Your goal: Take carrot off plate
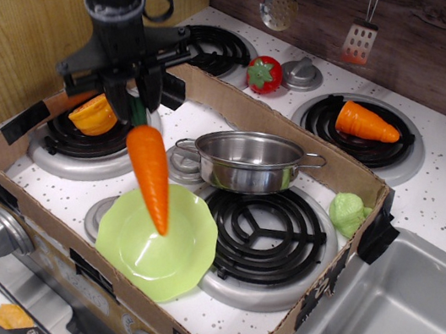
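Overhead, pincer [132,99] grips tapered glossy carrot [150,174].

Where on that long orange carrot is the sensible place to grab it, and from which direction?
At its thick top end, by the green stem cap, coming from above. The carrot hangs nearly upright with its point down over the plate, and the gripper holds it just there. The body narrows toward the tip, so fingers lower down would probably slip off.
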Controlling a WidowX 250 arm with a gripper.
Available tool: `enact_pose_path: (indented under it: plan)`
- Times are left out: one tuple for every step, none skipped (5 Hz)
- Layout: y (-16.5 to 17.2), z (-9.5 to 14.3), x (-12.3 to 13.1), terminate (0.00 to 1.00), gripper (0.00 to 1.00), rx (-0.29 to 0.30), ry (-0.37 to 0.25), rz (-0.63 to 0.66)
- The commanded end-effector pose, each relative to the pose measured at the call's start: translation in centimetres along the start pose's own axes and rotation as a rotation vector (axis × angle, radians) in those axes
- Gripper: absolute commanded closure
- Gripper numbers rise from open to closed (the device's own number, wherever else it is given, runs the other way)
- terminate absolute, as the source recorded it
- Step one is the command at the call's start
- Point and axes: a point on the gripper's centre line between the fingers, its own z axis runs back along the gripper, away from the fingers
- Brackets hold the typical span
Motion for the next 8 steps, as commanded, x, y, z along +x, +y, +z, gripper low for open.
enact_pose_path:
  plan:
    - [-4.2,2.1,0.3,0.0,1.0,0.01,-0.001,0.014]
    - [-6.1,3.3,0.9,0.0,1.0,0.02,-0.044,-0.052]
    - [-8.5,3.9,1.3,0.0,1.0,0.018,-0.015,-0.101]
    - [-10.8,4.8,-0.7,0.0,1.0,0.041,-0.003,-0.078]
    - [-12.2,4.3,-3.9,0.0,1.0,0.034,0.002,-0.122]
    - [-12.7,2.8,-8.0,0.0,1.0,-0.021,-0.042,-0.258]
    - [-12.0,1.4,-9.8,0.0,1.0,-0.042,-0.05,-0.365]
    - [-11.2,0.5,-10.8,0.0,1.0,-0.06,-0.105,-0.558]
